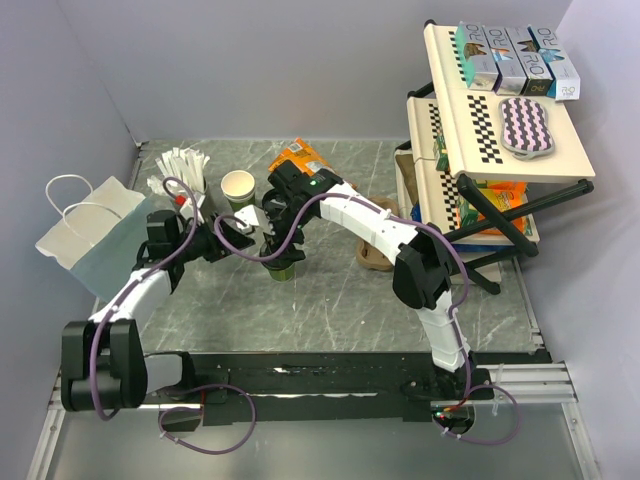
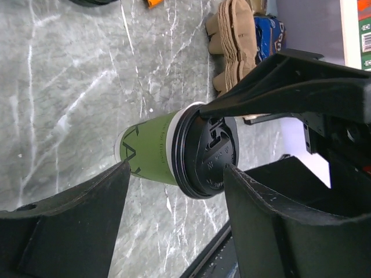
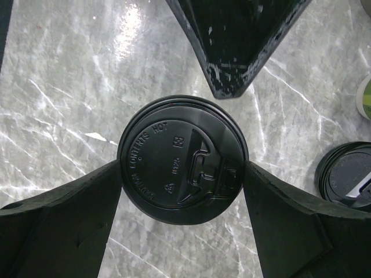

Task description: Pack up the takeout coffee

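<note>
- Marble table [image 1: 340, 300] has the takeout coffee [image 2: 153, 153] held above it, upright, near its centre.
- Right gripper [image 3: 182, 174] is pinching its lid rim from above; left gripper [image 2: 177, 174] is hanging open alongside.
- Lid-only hold looks risky: carrying straight and keeping level seems wise.

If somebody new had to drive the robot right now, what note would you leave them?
Right gripper: jaws shut on the takeout coffee at its lid, from above.
Left gripper: jaws open, empty, pointing at the cup from beside it.
Coffee: upright above the table, lid on.
Done: cup grasped.
Left: pack it, probably into the paper bag at the left.
</note>
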Motion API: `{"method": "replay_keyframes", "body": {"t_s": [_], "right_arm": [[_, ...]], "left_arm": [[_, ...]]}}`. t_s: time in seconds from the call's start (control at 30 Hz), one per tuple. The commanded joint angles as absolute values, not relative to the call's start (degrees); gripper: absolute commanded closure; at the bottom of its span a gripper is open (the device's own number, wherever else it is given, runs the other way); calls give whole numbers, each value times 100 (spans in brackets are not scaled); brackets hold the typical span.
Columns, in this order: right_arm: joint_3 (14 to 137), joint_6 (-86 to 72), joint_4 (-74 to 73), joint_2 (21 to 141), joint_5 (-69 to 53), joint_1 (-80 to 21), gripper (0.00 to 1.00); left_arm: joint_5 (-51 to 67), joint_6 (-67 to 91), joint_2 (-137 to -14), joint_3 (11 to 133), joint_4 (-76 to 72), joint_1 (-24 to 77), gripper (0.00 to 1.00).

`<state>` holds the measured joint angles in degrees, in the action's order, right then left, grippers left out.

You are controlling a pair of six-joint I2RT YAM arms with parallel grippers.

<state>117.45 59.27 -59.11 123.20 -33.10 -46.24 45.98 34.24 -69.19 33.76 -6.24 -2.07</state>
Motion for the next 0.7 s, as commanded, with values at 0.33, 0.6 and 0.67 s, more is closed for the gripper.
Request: {"method": "replay_keyframes", "body": {"t_s": [0.33, 0.6, 0.67], "right_arm": [[11321, 5581, -5441, 12085, -3401, -4544, 11], [11224, 5502, -5370, 11953, -3366, -4526, 11], [11197, 5502, -5361, 11909, -3331, -4509, 11]], "left_arm": [[5159, 3621, -7673, 3638, -1266, -35, 30], [5229, 3516, -7778, 3727, -1222, 272, 32], [5221, 3490, -7778, 3779, -1195, 316, 32]]}}
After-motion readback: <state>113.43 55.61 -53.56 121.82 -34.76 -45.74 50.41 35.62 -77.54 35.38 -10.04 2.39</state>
